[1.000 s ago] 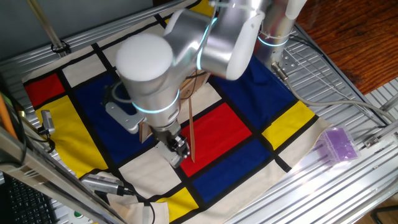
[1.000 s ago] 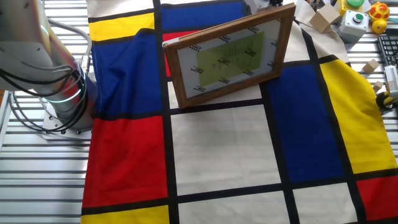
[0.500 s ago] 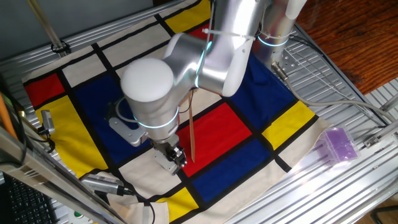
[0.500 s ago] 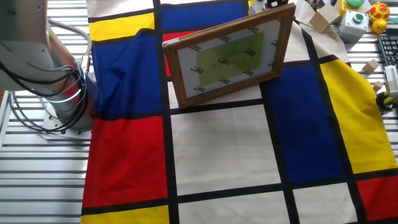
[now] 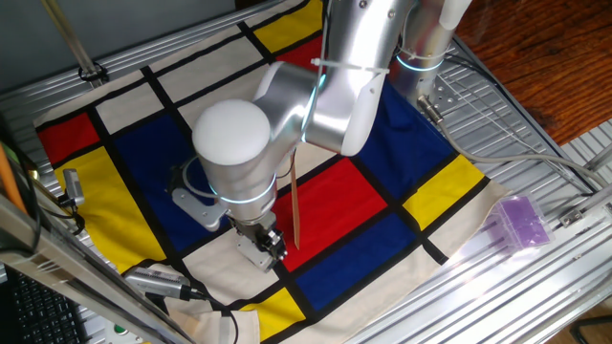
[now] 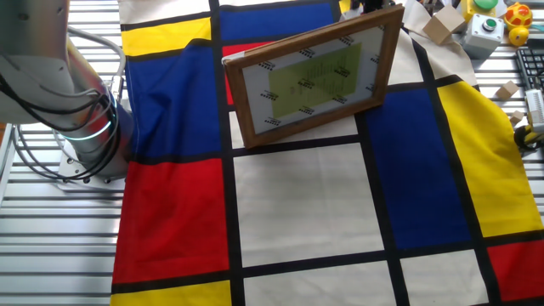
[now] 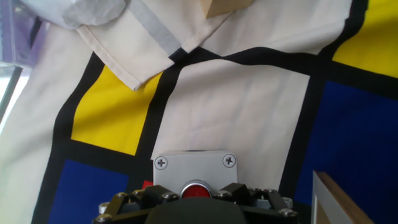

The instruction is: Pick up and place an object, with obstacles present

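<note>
**Box brought low over the white square, beside the frame**

Over the last second the arm has dropped and swung a little toward the cloth's near edge, so the gripper (image 5: 260, 247) now sits just above a white square of the patterned cloth (image 5: 421, 196), where earlier it hung higher. In the hand view the grey button box (image 7: 195, 173) fills the space right at the gripper (image 7: 196, 198), its red button partly hidden by the finger linkage. The fingers look closed around the box, though their tips are hidden, so the grip is a fair reading rather than certain. The wooden frame (image 6: 313, 75) stands on edge just beside the arm, its slim prop stick (image 5: 295, 196) slanting down close to the wrist. The descent suggests the placing step is near; the stick is the thing to clear.
</note>
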